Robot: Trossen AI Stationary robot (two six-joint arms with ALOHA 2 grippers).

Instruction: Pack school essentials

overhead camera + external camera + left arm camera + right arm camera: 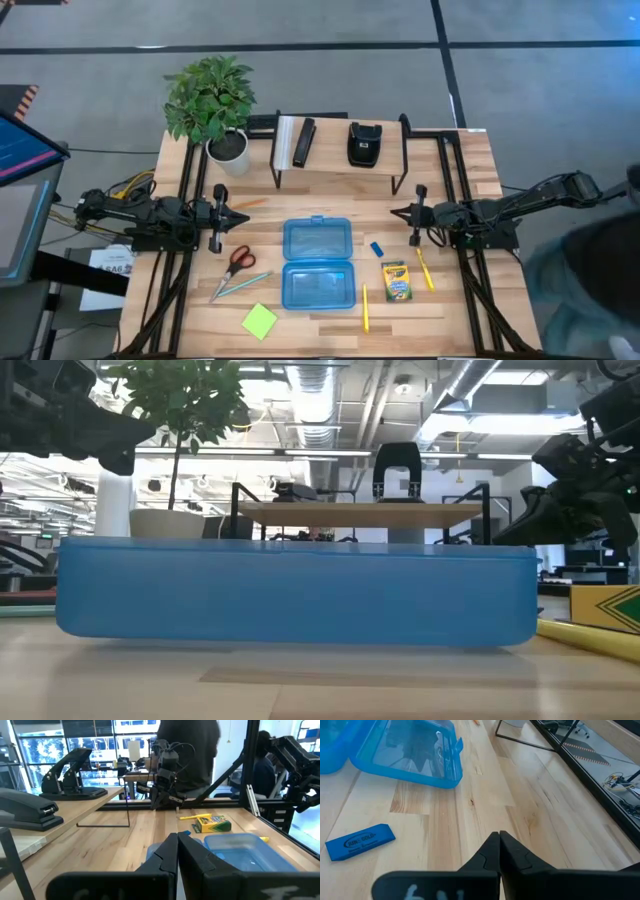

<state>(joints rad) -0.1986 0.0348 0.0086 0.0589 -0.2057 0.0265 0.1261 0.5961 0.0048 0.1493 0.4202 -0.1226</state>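
Nearest you, the open blue case (317, 263) lies mid-worktop toward the front edge, sticky-note pad (259, 321) and scissors (238, 260) to its left, crayon box (396, 281) and eraser (376, 248) to its right. Farther back, your left gripper (238, 215) and right gripper (397, 211) hover pinched closed, holding nothing

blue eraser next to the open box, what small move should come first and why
Probably open the right pincer and lower it toward the blue eraser. Its fingers are shut, nothing is held, and the eraser lies closest, beside the open, empty blue box.
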